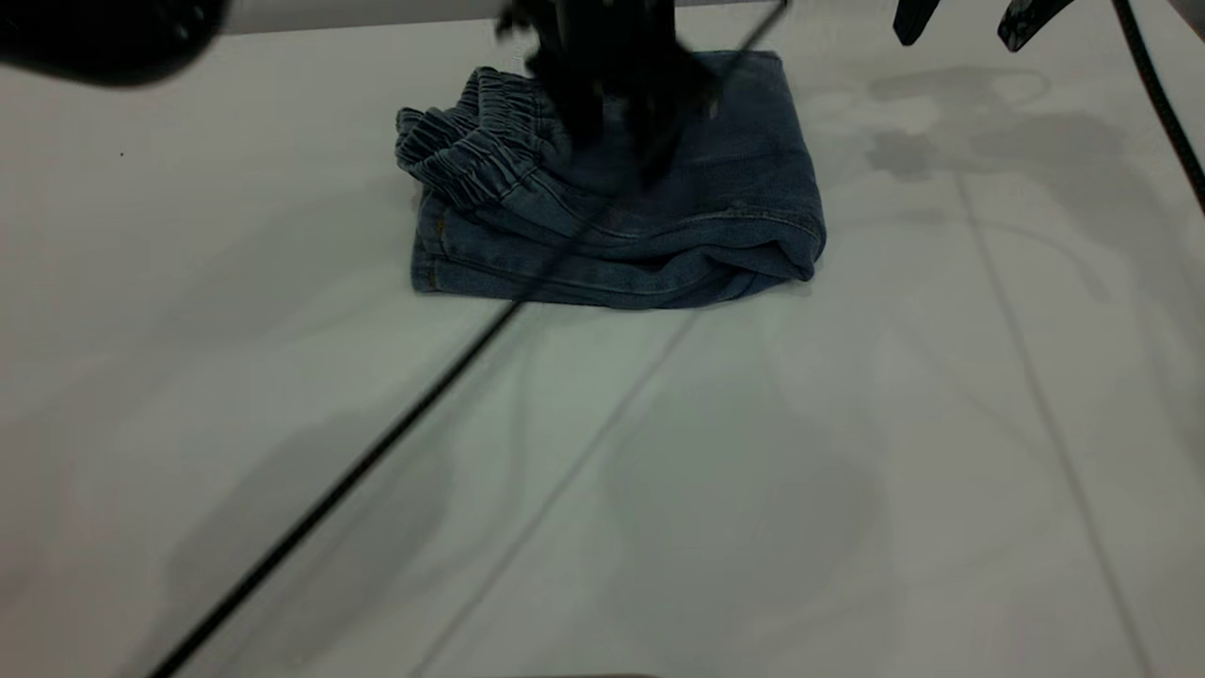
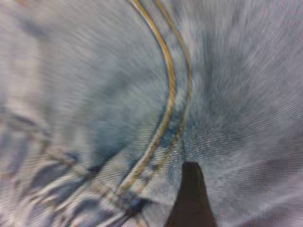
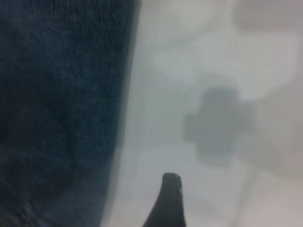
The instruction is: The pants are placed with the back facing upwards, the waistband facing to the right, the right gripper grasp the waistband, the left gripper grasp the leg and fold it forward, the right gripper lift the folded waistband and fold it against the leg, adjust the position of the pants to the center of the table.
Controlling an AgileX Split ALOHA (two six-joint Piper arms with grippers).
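Faded blue denim pants [image 1: 659, 217] lie folded in a compact bundle on the pale grey table [image 1: 753, 490], the black left gripper [image 1: 617, 122] moving open just above them beside the puckered waistband [image 1: 471, 151]; the black right gripper [image 1: 970, 24] hangs open and empty above the table beside them.

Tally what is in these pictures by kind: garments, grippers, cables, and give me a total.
Garments: 1, the pants, folded on the table, waistband at the bundle's left.
Grippers: 2, the left gripper just above the pants, the right gripper raised above bare table.
Cables: 2, the thin black cable and the thicker cable.
Total: 5.
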